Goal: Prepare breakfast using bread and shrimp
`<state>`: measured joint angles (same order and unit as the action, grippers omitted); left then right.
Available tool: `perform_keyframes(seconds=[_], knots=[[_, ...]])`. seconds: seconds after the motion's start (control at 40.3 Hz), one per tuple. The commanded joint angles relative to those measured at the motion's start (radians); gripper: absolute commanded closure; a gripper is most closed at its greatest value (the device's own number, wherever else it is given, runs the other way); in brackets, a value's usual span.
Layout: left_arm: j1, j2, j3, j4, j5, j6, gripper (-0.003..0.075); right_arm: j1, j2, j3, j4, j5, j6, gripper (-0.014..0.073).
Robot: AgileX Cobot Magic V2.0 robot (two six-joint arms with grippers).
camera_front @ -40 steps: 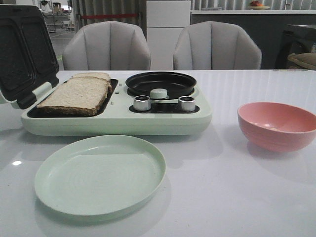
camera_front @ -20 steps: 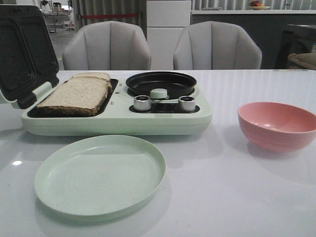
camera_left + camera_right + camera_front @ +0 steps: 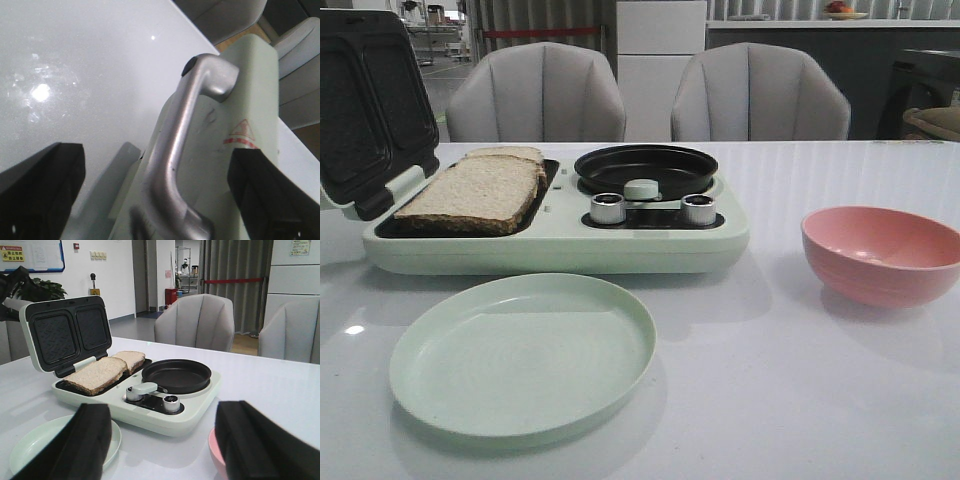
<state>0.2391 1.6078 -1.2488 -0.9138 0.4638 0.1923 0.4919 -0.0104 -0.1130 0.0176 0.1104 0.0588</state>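
Observation:
Two slices of bread (image 3: 475, 190) lie overlapping on the dark sandwich tray of a pale green breakfast maker (image 3: 560, 245), also in the right wrist view (image 3: 97, 374). Its lid (image 3: 365, 110) stands open. The shrimp does not show in any view. My left gripper (image 3: 155, 200) is open behind the lid, its fingers either side of the silver lid handle (image 3: 182, 130) without touching it. My right gripper (image 3: 165, 450) is open and empty, well above the table in front of the maker. Neither gripper appears in the front view.
A black round pan (image 3: 645, 165) and two silver knobs (image 3: 608, 208) sit on the maker's right half. A pale green plate (image 3: 520, 355) lies in front of it, and a pink bowl (image 3: 880, 255) stands at the right. Two grey chairs (image 3: 535, 95) stand behind the table.

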Motion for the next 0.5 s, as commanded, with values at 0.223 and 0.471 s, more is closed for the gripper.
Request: perform_keyframes(seconds=[0.223,0.471], knots=[[-0.001,0.02,-0.039,-0.111,0.011,0.045,0.0337,-0.001,-0.018,-0.029,-0.009,-0.093,-0.004,0.0042],[-0.036,0.02,-0.039,-0.467,0.138,0.42,0.0486,-0.001,-0.018,-0.029,-0.009,-0.093,-0.004,0.0042]])
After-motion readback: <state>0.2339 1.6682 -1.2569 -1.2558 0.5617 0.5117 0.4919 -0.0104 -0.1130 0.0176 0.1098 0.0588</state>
